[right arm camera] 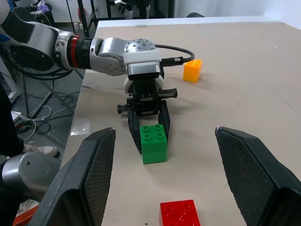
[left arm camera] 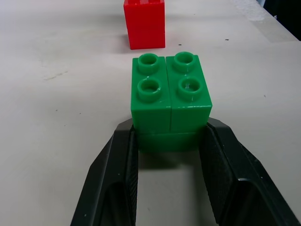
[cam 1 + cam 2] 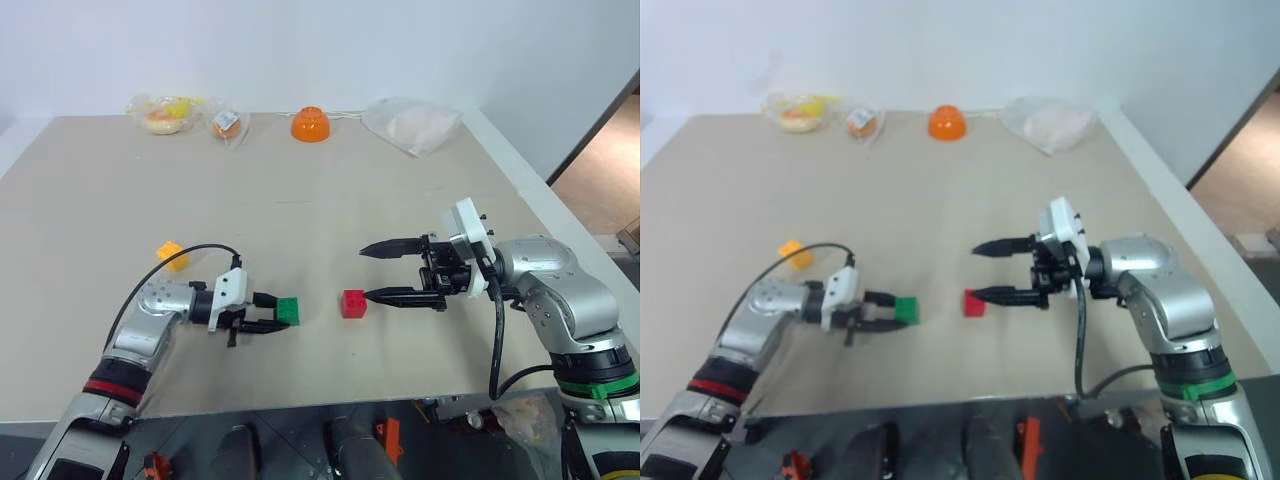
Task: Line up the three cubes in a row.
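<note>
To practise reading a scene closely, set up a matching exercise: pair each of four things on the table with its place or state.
Column one:
1. green cube
2. red cube
3. yellow-orange cube
4. orange bowl

Column two:
A. at the table's far edge
B. lying free on the table beside the open right end effector
C. gripped by the left end effector
D. alone, beyond the left arm

Pairs: 1-C, 2-B, 3-D, 4-A

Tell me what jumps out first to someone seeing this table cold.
The left gripper is clamped on a green cube at the near middle of the tan table, with a red cube just beyond it. The right gripper faces them, open around nothing. A yellow-orange cube sits apart, farther out on the robot's left.
</note>
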`<move>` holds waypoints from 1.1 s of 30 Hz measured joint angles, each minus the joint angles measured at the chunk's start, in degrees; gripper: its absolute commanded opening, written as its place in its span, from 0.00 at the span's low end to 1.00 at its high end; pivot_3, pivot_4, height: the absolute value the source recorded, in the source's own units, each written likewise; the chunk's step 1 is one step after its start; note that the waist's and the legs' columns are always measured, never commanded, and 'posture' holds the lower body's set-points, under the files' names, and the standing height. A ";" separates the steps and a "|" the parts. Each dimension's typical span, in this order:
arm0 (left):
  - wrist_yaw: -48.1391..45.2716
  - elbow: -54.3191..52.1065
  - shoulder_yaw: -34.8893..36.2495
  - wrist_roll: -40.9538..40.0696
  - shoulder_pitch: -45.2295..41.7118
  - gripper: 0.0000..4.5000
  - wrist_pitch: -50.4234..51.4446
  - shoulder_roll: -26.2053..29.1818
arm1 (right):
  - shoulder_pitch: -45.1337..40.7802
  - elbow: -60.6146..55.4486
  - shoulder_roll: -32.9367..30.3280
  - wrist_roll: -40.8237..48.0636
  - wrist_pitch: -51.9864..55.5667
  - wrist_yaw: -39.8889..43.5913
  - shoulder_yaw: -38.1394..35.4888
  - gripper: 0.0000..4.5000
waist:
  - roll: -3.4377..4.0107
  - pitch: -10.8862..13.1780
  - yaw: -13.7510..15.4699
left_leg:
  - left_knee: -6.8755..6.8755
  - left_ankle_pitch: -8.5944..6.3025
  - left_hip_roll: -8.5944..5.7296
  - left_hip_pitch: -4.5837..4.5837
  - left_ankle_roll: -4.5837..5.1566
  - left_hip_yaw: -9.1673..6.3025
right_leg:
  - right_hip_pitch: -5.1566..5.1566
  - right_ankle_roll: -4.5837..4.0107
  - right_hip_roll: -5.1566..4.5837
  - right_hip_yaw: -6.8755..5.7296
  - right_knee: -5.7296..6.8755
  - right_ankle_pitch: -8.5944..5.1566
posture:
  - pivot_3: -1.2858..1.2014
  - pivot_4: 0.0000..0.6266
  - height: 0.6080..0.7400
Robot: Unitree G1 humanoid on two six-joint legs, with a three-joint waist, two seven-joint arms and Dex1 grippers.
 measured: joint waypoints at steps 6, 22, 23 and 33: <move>-0.40 3.83 -0.07 0.19 -1.63 0.28 -2.03 -1.24 | 1.42 -0.33 -0.77 0.40 0.06 -0.20 -0.21 0.79 | 0.00 0.00 0.03 | 0.10 0.01 -0.01 0.02 0.00 -0.02 | 0.09 0.01 0.00 0.01 0.00 0.01 | 0.52 0.24 1.00; -1.35 10.16 -0.36 1.51 -6.24 0.28 -3.24 -3.93 | 6.34 2.21 -5.40 -1.40 -2.29 1.21 -1.40 0.79 | 0.00 0.00 0.10 | 0.20 0.17 -0.35 0.03 0.24 0.02 | 0.22 0.07 -0.40 0.00 0.00 0.07 | 0.52 0.24 1.00; -1.49 10.21 -0.37 1.53 -6.35 0.28 -3.22 -4.01 | 6.34 2.21 -5.38 -1.40 -2.31 1.10 -1.40 0.79 | 0.00 0.00 0.13 | 0.17 0.17 -0.35 0.02 0.24 0.02 | 0.21 0.10 -0.40 0.00 0.00 0.06 | 0.52 0.24 1.00; -1.49 10.62 -0.84 2.47 -7.59 0.28 -2.29 -6.10 | 6.21 2.21 -4.80 -1.48 -2.45 0.83 -1.38 0.79 | 0.00 0.00 0.14 | 0.09 0.15 -0.36 -0.04 0.22 0.01 | 0.15 0.19 -0.38 0.00 0.00 0.01 | 0.52 0.24 1.00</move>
